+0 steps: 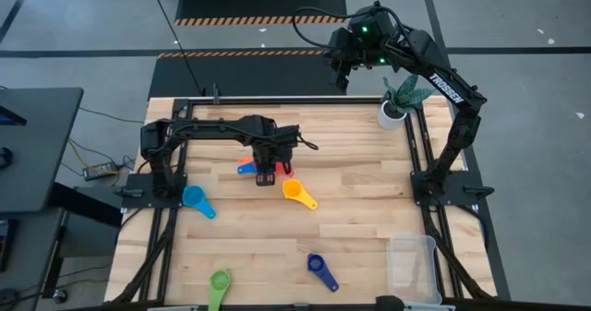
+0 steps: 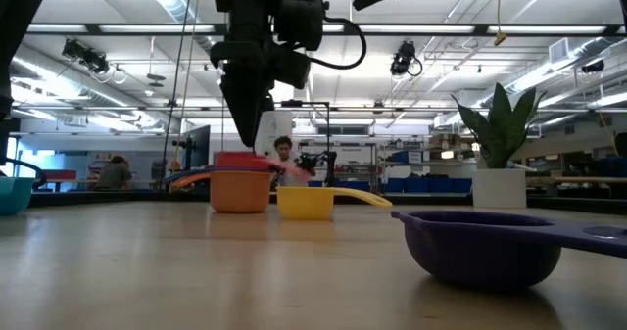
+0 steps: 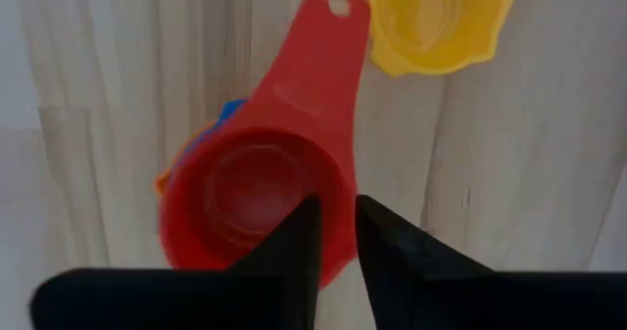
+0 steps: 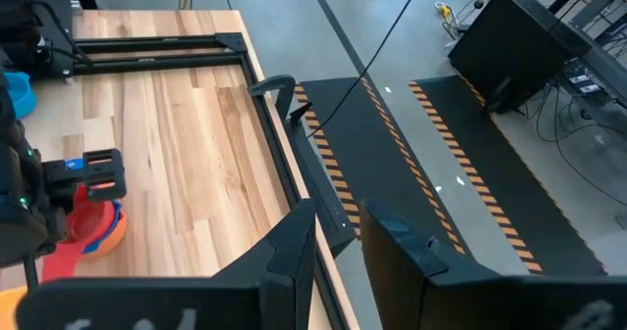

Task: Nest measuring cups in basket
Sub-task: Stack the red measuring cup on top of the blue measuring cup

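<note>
Red measuring cup (image 3: 260, 188) nested in orange cup (image 2: 239, 191), handle flat

Orange cup (image 3: 168, 178): you see only a sliver in the left wrist view, hidden under the red cup (image 3: 257, 188); blue cup (image 3: 228, 110) likewise mostly covered; yellow cup (image 3: 441, 19) cut off by the left wrist view's edge; purple cup (image 2: 485, 247) blurred in the low view, handle cropped; basket (image 1: 413, 267) close to the high view's edge; your background person (image 2: 282, 154) too small to make out.

Only legible txt: "TROSSEN" in white on the right arm (image 1: 447, 87).
</note>
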You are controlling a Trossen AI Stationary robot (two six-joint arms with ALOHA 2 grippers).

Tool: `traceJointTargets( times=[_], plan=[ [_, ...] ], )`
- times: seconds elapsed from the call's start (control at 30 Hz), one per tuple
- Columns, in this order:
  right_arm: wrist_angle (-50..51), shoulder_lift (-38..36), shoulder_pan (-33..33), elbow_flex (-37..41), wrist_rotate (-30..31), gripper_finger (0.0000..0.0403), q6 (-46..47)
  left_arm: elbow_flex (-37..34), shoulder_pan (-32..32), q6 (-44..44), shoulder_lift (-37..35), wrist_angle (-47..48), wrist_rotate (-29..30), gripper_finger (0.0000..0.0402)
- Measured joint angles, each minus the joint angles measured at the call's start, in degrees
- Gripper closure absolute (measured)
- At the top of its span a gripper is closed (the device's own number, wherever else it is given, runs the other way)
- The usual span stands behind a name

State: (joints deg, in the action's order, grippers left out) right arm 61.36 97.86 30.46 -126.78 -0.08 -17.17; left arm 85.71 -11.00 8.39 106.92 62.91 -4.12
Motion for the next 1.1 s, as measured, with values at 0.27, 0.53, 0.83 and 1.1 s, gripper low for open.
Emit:
traceJointTargets(
  times=[0.27, 0.53, 0.83, 1.1],
  plan=[
    [0.0, 0.0, -0.02, 0.0, -0.02, 0.0313, 0.0, 0.02, -0.15, -2.01, -0.21, 1.66, 0.08, 0.0319],
    [-0.06, -1.72, -0.02, 0.02, 0.22, 0.0332, -0.34, 0.07, -4.55, -7.11, -7.25, 11.34, 10.42, 0.0338],
    [7.61, -3.96, 0.14, 0.02, 0.55, 0.0393, 3.51, 0.13, -10.68, -13.71, -17.89, 12.25, 12.33, 0.0394],
    [14.21, -3.34, 1.3, 3.2, 0.17, 0.04, 9.28, 0.06, -15.8, -10.97, -17.25, 12.72, 12.31, 0.0399]
  ],
)
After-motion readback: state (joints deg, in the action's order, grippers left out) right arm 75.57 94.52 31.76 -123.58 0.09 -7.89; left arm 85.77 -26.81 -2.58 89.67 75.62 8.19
